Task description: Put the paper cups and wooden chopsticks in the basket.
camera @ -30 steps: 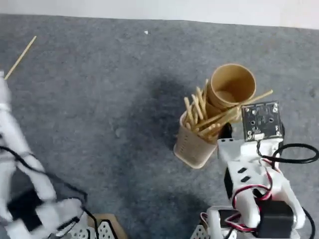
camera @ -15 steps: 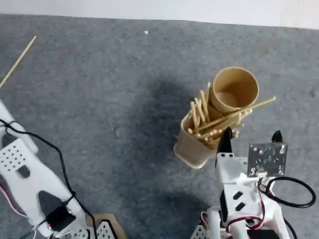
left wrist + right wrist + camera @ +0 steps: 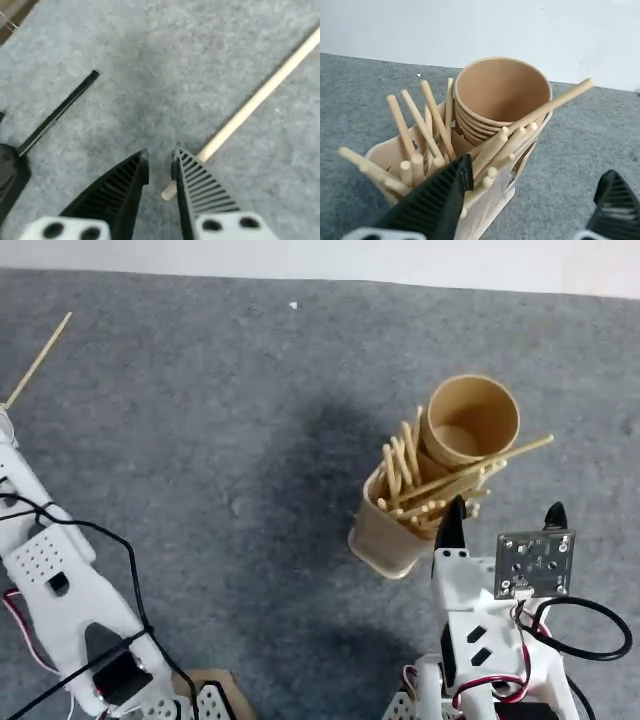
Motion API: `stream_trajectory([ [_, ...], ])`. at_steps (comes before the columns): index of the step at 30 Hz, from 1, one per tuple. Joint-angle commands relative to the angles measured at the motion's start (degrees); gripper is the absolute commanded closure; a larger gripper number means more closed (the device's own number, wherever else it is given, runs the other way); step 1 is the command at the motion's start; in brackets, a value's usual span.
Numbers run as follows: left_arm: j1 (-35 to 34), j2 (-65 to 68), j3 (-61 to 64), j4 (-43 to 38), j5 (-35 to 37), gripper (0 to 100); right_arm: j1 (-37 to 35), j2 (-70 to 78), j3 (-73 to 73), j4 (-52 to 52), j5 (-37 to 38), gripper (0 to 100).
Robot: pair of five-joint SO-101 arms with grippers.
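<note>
At the table's far left corner, high view: one loose chopstick lies flat on the grey surface, slanting toward the left edge. The left arm runs along that edge. In the right half, mid-depth, the basket stands with a stack of paper cups and a bundle of chopsticks in it. One long stick juts out toward the right edge. The right gripper is on the near side of the basket, jaws spread wide, nothing between them.

Left wrist view: close detail of the loose chopstick, pale round wood with a blunt end. The left gripper is just above the surface, jaws parted by a narrow gap and empty. The stick's end shows in the gap between the fingers.

Right wrist view: the basket is pale tan, and it stands behind the left finger of the wide-open right gripper. The paper cups are brown, with several nested rims countable. The chopsticks lean at mixed angles, most beside the cups and some across the front.
</note>
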State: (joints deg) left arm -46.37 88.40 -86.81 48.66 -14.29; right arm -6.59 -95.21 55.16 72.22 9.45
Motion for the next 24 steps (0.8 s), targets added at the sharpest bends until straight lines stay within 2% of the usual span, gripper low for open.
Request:
stream_trajectory([
  [1,2.5,-1.0,0.2,9.2,-1.1,88,-0.7,0.4,4.5,0.6,0.7,62.0],
  [8,9.5,-6.2,-5.1,33.8,-3.3,88,-0.7,0.4,4.7,0.5,0.7,62.0],
  [12,12.6,-9.5,-7.5,42.2,-3.3,83,-0.7,0.4,4.7,0.5,0.7,62.0],
  [24,9.5,-12.8,-8.6,31.5,-3.1,83,-0.7,0.5,4.9,0.5,0.7,62.0],
])
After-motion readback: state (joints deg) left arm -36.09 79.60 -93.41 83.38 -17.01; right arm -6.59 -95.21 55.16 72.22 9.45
